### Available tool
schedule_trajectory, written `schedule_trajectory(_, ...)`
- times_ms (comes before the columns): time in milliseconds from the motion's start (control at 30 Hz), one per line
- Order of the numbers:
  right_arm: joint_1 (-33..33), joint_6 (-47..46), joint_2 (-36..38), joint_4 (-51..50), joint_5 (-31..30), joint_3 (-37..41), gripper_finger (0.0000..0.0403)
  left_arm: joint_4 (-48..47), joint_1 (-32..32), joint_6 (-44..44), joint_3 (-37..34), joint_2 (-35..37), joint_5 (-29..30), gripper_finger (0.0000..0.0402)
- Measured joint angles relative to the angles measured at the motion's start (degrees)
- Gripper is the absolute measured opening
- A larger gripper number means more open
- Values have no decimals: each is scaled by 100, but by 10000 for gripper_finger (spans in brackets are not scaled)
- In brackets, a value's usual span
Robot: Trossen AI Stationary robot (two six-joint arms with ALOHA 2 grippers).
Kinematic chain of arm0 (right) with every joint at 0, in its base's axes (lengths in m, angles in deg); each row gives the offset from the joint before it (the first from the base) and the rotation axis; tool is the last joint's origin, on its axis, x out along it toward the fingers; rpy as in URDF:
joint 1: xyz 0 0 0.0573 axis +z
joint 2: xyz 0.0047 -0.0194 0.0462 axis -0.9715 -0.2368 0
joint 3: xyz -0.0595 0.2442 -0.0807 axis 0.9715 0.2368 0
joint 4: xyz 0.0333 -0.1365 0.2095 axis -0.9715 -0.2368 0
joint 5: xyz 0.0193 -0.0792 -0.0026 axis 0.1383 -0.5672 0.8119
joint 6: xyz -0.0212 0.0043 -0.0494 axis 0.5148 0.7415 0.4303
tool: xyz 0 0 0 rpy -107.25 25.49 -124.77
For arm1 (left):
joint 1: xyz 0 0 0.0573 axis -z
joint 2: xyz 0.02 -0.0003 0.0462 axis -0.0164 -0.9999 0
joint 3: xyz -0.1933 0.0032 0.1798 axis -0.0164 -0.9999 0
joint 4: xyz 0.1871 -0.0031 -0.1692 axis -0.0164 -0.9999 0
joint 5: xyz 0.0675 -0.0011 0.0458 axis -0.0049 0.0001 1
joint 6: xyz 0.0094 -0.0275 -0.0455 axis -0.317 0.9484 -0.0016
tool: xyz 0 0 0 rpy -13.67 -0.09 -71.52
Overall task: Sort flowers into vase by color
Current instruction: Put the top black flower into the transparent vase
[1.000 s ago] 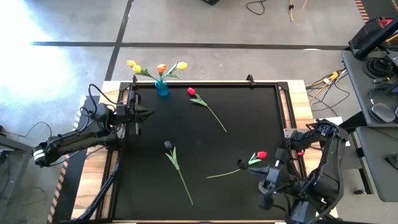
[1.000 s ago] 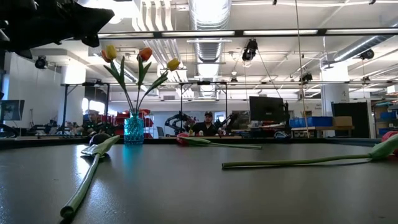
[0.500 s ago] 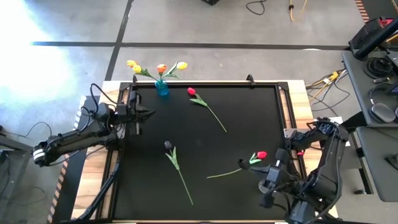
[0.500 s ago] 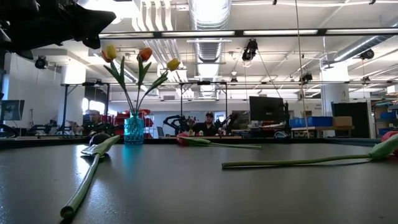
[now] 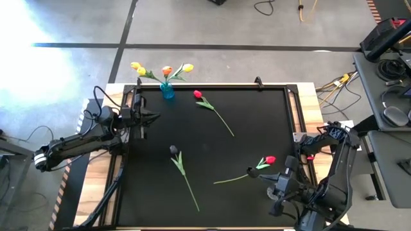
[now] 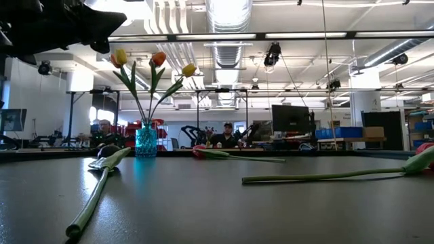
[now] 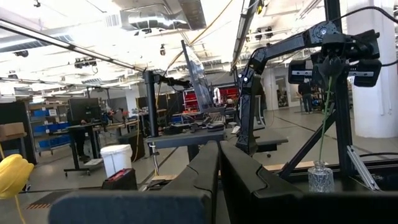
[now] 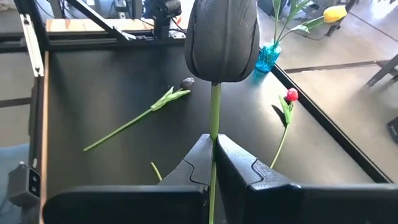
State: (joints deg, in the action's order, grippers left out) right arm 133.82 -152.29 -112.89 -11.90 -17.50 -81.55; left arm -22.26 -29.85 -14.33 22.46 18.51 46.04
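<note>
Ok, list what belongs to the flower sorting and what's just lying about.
Job: blue vase; held dark tulip in right gripper; loose dark tulip; two red tulips; left gripper, idle at table edge.
Lying about: floor cables; side desk gear.

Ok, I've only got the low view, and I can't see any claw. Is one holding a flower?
Observer: Yes. The right gripper has its jaws shut on the stem of a dark tulip, head pointing up.
Child: Where's the other arm?
Observer: The left gripper is at the table's left edge, jaws shut, holding nothing.
Child: How many flowers are lying loose?
Observer: Three: a loose dark tulip, a far red tulip near the vase, and a near red tulip beside the right gripper.
</note>
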Motion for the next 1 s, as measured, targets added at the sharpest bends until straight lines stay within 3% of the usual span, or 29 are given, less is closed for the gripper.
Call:
schedule_trajectory(267,-2,-321,0,-1,238,406,9,-2,0,63,0,0,0,0)
schedule_trajectory(500,-2,-828,-2,1,816,610,15,-7,0,115,0,-64,-2,0)
schedule_trajectory(1000,-48,-1467,-2,2,1536,610,85,0,-2,115,0,-109,0,0)
